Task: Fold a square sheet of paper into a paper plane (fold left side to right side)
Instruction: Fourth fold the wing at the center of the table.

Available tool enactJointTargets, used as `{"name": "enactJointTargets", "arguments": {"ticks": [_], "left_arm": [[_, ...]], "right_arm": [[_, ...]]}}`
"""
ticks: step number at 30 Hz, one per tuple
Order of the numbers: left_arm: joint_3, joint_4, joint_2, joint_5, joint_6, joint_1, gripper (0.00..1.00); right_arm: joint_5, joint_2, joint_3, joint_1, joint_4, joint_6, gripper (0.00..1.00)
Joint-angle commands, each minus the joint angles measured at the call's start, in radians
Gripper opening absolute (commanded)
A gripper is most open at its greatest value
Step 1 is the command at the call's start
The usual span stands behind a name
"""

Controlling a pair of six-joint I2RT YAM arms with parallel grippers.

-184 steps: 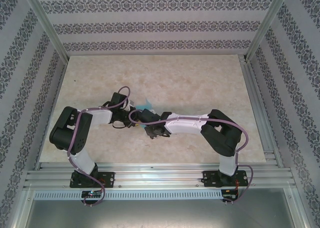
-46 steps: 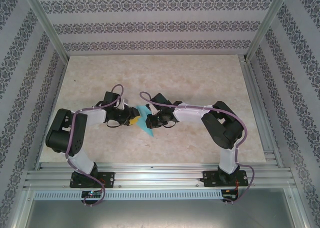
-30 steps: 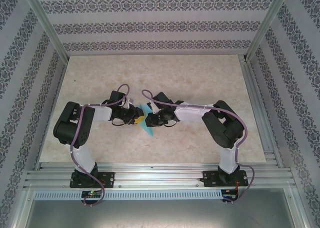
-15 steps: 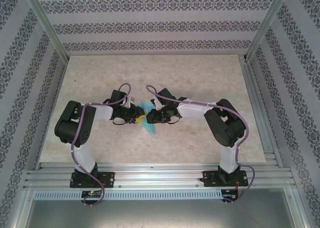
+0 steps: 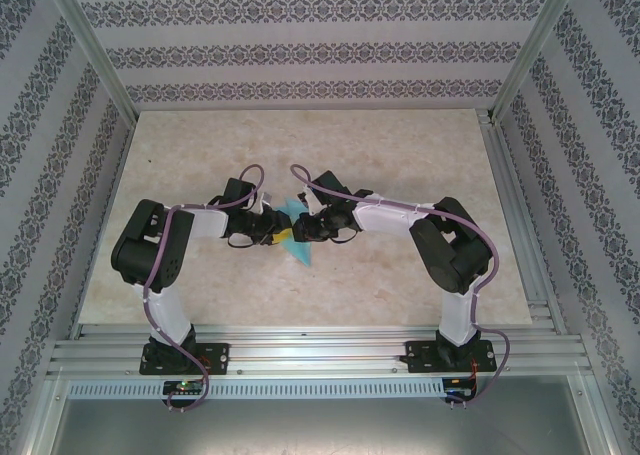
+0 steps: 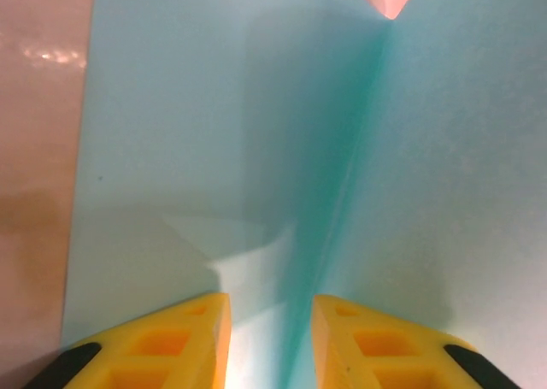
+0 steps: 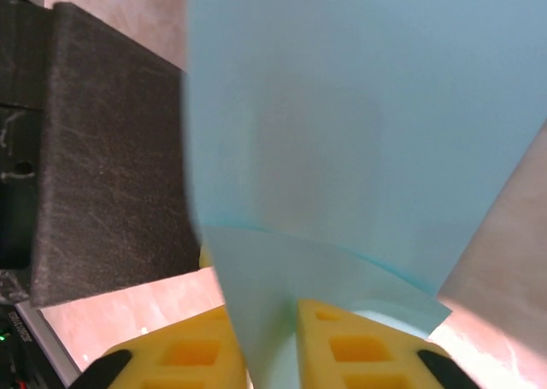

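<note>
Lying near the middle of the table (image 5: 420, 155), the paper plane (image 5: 300, 254) is flanked by both arms: the left gripper (image 5: 275, 235) is set against its left side, the right gripper (image 5: 305, 231) against its right. Its long axis is seen to run from far to near, the pointed tip at the near end and leaning slightly right. In the left wrist view the yellow fingers (image 6: 171, 342) are held a little apart, with the raised centre crease (image 6: 342, 192) passing between them (no squeeze on it can be made out). In the right wrist view the paper is drawn down through the narrow slot between that gripper's fingers and is judged to be pinched there. Since the left half is to be carried over the crease to the right, the left arm is judged the better placed, with the right grip serving as anchor.
</note>
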Motion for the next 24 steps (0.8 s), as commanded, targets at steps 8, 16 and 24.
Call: {"name": "enactJointTargets", "arguments": {"ticks": [8,16,24], "left_arm": [[-0.02,-0.239,-0.151,-0.091,0.106,0.04,0.42],[-0.013,-0.145,-0.15,-0.025,0.05,0.025,0.28],[-0.023,0.096,-0.065,0.032,-0.059,-0.005,0.31]], "right_arm": [[-0.046,-0.006,-0.054,-0.01,0.067,0.008,0.12],[-0.066,-0.002,-0.075,-0.016,0.105,0.026,0.12],[-0.072,0.008,-0.083,-0.018,0.119,0.03,0.12]]}}
